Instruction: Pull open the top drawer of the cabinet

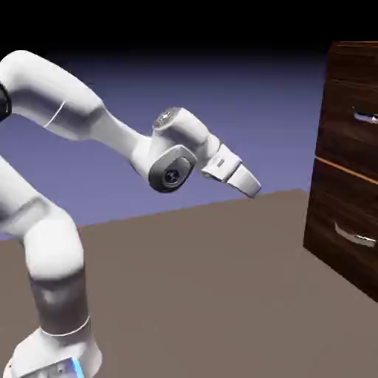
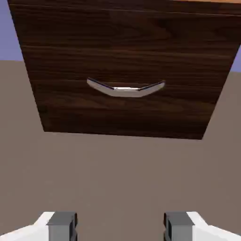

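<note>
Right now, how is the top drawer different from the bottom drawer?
The top drawer sits above the thin orange seam; the lower drawer sits below it. The top drawer's handle is cut off by the exterior view's edge; the lower drawer's handle shows whole. The hand view frames only the lower drawer. Both are dark wood with curved silver handles, and both look shut.

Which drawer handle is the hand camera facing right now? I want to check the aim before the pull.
The lower drawer's handle: the orange seam runs above it. The top drawer sits above that seam. The open gripper is far off.
</note>
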Controlling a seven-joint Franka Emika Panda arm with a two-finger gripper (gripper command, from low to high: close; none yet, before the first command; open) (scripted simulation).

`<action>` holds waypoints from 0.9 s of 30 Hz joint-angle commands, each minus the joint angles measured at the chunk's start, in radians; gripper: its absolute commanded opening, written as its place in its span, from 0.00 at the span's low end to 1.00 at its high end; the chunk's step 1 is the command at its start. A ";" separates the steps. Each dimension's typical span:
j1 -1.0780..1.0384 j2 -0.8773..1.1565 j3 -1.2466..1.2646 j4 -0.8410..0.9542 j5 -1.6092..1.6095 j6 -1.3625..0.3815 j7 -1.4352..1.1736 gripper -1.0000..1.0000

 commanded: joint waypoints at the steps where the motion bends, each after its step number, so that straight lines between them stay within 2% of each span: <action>1: 0.035 -0.017 -0.019 0.019 -0.044 -0.010 -0.009 0.50; 27: 0.936 -0.455 -0.515 0.508 -1.174 -0.277 -0.237 0.50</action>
